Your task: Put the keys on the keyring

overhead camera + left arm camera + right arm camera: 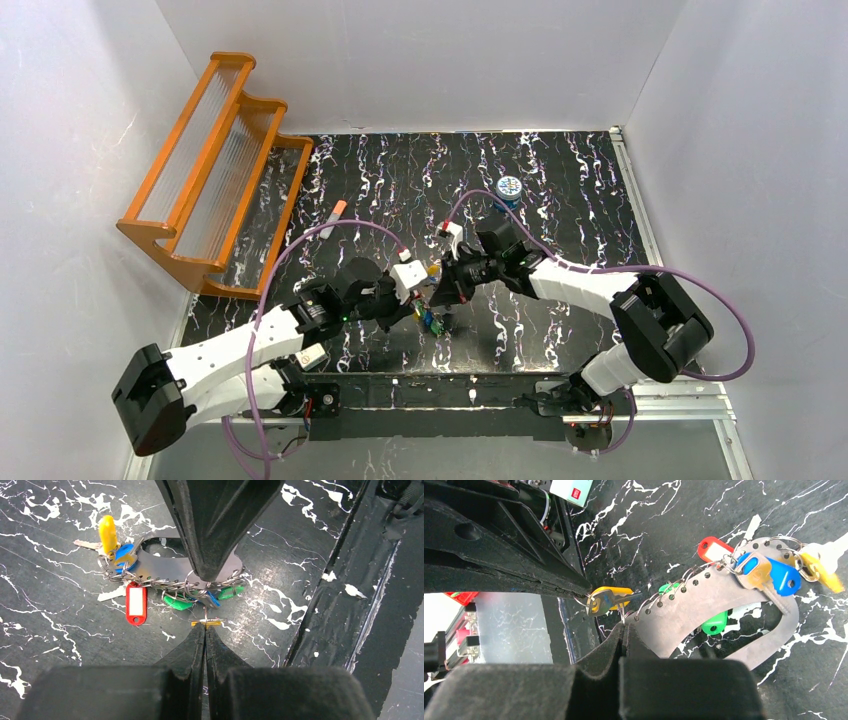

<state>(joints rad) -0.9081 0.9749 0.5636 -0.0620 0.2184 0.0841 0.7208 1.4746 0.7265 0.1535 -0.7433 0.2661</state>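
Note:
The keyring (pixel 729 605) is a pale oval band with a row of small holes, tilted up off the dark table. Blue (pixel 774 572), yellow (pixel 821 570) and green (pixel 716 622) keys and a red tag (pixel 711 547) hang from it on wire rings. My right gripper (pixel 624 626) is shut on the band's near end. My left gripper (pixel 205 626) is shut on a yellow-headed key (pixel 606 600), seen edge-on in the left wrist view. A thin wire ring (pixel 205 612) runs from that key up to the keyring (pixel 160 565). The two grippers meet tip to tip over the front half of the table (pixel 430 292).
A small round blue tin (pixel 509 187) stands at the back right. An orange-tipped white tube (pixel 333 215) lies at the back left. An orange wooden rack (pixel 215 170) leans by the left wall. The table's front rail (pixel 450 390) runs in front of the keys.

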